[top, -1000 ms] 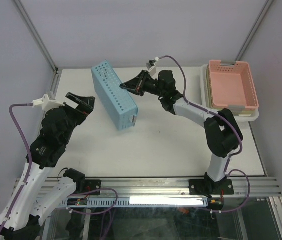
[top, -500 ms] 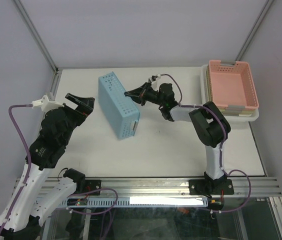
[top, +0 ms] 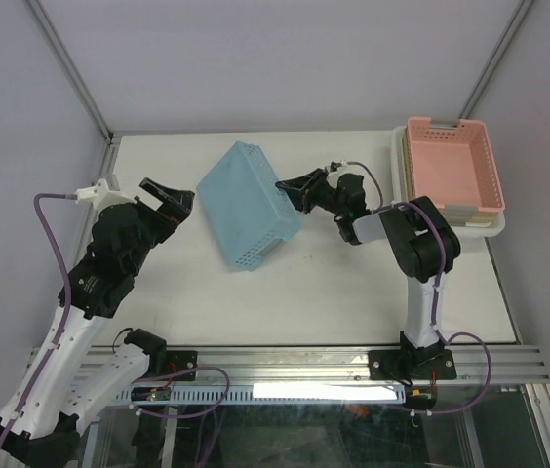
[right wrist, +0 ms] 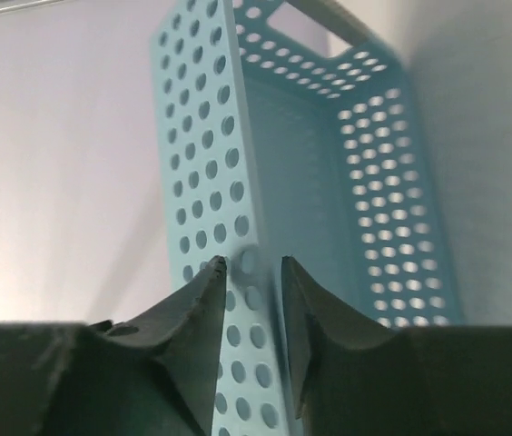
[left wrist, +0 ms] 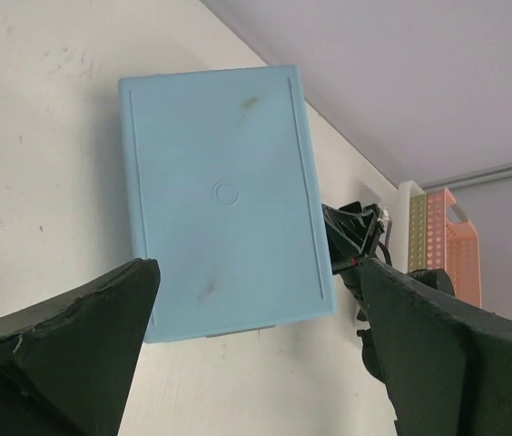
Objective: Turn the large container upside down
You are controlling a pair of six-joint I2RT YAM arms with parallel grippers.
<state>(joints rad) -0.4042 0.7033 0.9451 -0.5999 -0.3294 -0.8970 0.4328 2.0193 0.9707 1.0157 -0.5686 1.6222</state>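
Note:
The large container [top: 251,210] is a light blue perforated basket near the middle of the table, tipped so its solid bottom [left wrist: 224,195] faces up and left. Its open side [right wrist: 329,154] faces my right gripper [top: 290,188]. That gripper's jaws [right wrist: 251,265] straddle the long side wall, slightly parted, with a thin gap showing on each side of the wall. My left gripper [top: 168,200] hovers wide open to the left of the container, touching nothing; the container shows between its fingers [left wrist: 256,268].
A pink basket [top: 451,161] sits stacked on a white tray [top: 480,222] at the table's far right edge, also visible in the left wrist view [left wrist: 460,245]. Grey walls enclose the back and sides of the table.
The container has tipped from standing on its long side to lying bottom-up at a slant. My right arm swung down and right with it, and its jaws have parted. The left arm dipped slightly.

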